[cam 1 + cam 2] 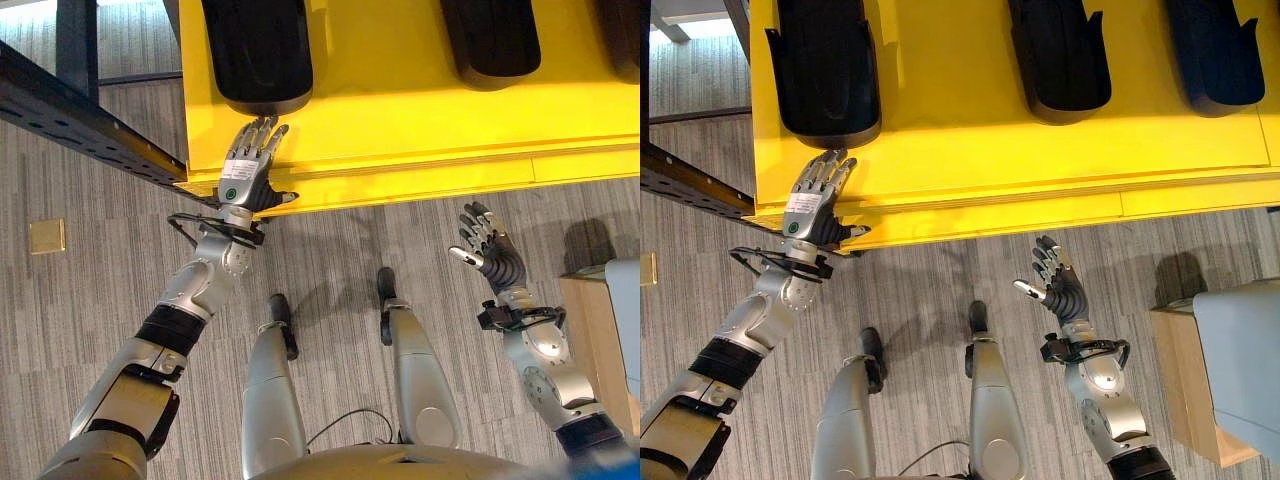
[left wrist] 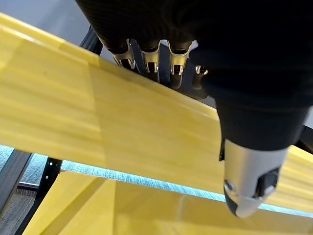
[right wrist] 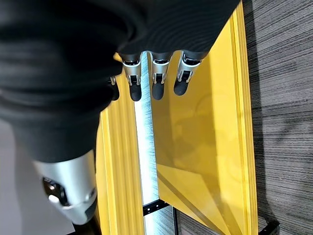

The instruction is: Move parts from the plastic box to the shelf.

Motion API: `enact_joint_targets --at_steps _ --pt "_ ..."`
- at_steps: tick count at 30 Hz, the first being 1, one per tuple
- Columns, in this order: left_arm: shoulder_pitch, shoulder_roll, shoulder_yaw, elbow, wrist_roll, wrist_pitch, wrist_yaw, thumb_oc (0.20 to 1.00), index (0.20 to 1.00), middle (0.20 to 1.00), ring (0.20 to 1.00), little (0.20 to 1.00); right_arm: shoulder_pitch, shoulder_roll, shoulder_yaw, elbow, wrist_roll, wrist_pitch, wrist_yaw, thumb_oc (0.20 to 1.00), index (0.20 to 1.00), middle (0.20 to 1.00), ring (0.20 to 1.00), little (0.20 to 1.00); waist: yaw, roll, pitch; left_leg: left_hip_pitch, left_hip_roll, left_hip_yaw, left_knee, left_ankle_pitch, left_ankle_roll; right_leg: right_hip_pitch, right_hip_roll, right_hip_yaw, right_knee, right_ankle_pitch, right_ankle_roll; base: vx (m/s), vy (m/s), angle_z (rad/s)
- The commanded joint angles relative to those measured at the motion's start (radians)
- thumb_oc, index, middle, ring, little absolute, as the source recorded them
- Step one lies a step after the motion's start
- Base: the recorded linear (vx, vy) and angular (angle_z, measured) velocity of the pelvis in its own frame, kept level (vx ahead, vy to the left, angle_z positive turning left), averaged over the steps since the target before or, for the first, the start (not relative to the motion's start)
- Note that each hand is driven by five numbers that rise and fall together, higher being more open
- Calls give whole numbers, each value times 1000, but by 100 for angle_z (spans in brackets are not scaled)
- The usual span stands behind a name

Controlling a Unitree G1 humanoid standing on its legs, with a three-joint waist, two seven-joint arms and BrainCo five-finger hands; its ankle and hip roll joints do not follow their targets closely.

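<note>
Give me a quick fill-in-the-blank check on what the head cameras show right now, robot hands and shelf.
1. The left robot hand rests with straight fingers on the front edge of the ____ shelf.
2. The parts on the shelf, such as the black part just beyond the left robot hand, are ____ in colour.
3. The right robot hand hovers over the ____, holding nothing.

Missing words: yellow; black; floor

Glossy yellow shelf, matt black parts
</note>
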Motion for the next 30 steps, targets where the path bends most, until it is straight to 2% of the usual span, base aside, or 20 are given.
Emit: enact_joint_targets --at_steps 1,12,30 --pt "-25 -48 -42 167 -12 32 -35 1000 1000 1000 1000 1000 1 -32 -13 -58 -4 -33 -1 1000 1000 1000 1000 1000 -24 12 -11 -15 38 -53 -53 28 -24 59 -32 -15 56 -64 9 0 0 0" --pt "-112 -70 -73 300 -51 60 -8 1000 1000 1000 1000 1000 15 -47 -2 -61 -2 -37 4 1000 1000 1000 1000 1000 -37 13 -14 -27 39 -51 -37 25 -23 45 -32 -11 68 -63 10 14 9 -5" --pt "-232 -21 -61 337 -87 82 19 1000 1000 1000 1000 1000 37 -70 -3 -65 14 -32 24 1000 1000 1000 1000 1000 -48 18 -26 -39 41 -49 -26 20 -24 29 -28 -4 78 -64 9 4 3 -3"
